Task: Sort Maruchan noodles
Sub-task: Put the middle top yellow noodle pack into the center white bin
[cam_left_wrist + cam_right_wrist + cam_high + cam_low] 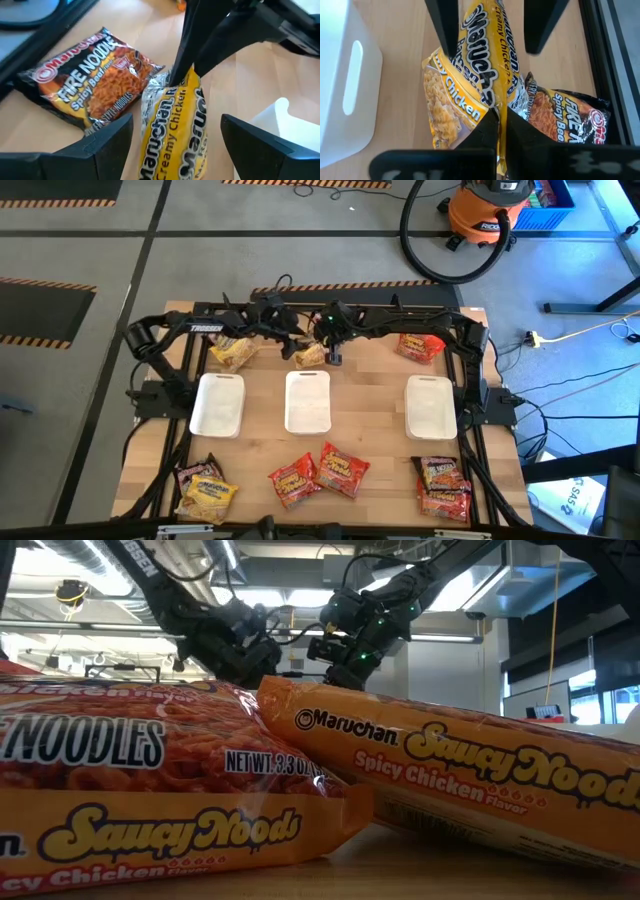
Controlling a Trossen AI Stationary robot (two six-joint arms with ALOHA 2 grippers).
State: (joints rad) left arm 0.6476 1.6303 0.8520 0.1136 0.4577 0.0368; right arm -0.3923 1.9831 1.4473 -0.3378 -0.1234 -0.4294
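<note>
Maruchan Creamy Chicken packet [487, 65], yellow, is held off the far part of the wooden table [370, 435], between the two grippers. The right gripper [499, 127] has its fingers closed on one edge of it. The left gripper [172, 137] is just in front of the packet with its fingers wide apart, holding nothing. A Fire Noodle Spicy Beef packet [92, 80] lies on the table just beside. Three white trays [308, 402] stand in a row across the middle.
</note>
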